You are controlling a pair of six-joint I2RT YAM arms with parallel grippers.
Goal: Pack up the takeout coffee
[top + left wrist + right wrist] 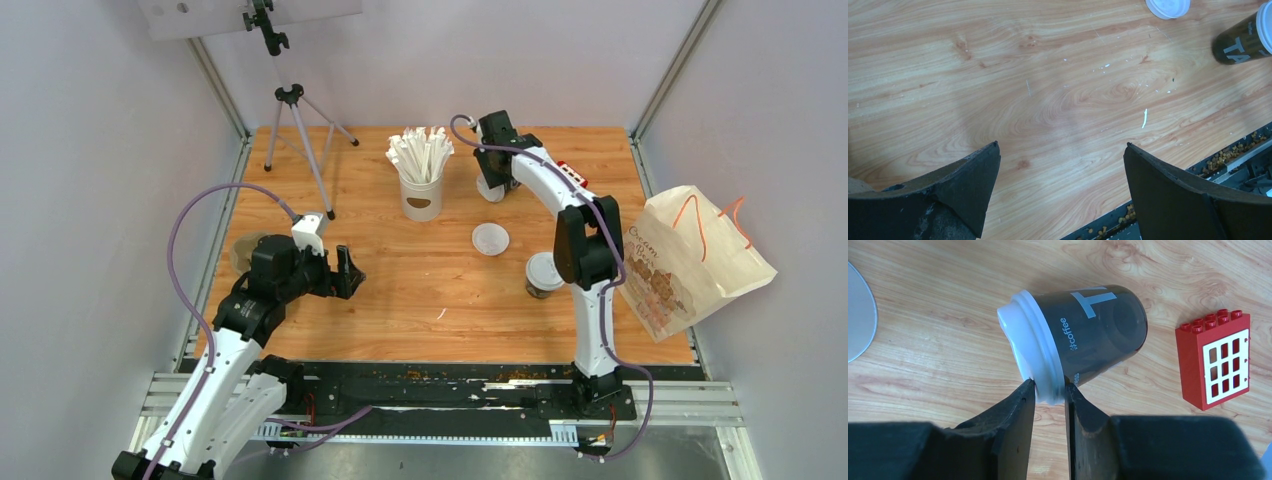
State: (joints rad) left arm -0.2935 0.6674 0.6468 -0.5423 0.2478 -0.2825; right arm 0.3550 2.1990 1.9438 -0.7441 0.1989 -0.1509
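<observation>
One takeout coffee cup, dark brown with a white lid, lies tipped on the wood at the back of the table. My right gripper is shut on the rim of its lid, one fingertip on each side. In the top view this gripper hangs over that cup. A second coffee cup stands upright beside the right arm, also seen in the left wrist view. My left gripper is wide open over bare wood at the left, holding nothing.
A loose white lid lies mid-table. A white cup of paper-wrapped sticks stands at the back. A red brick with a white window lies just right of the gripped cup. A paper bag sits at the right edge and a tripod at the back left.
</observation>
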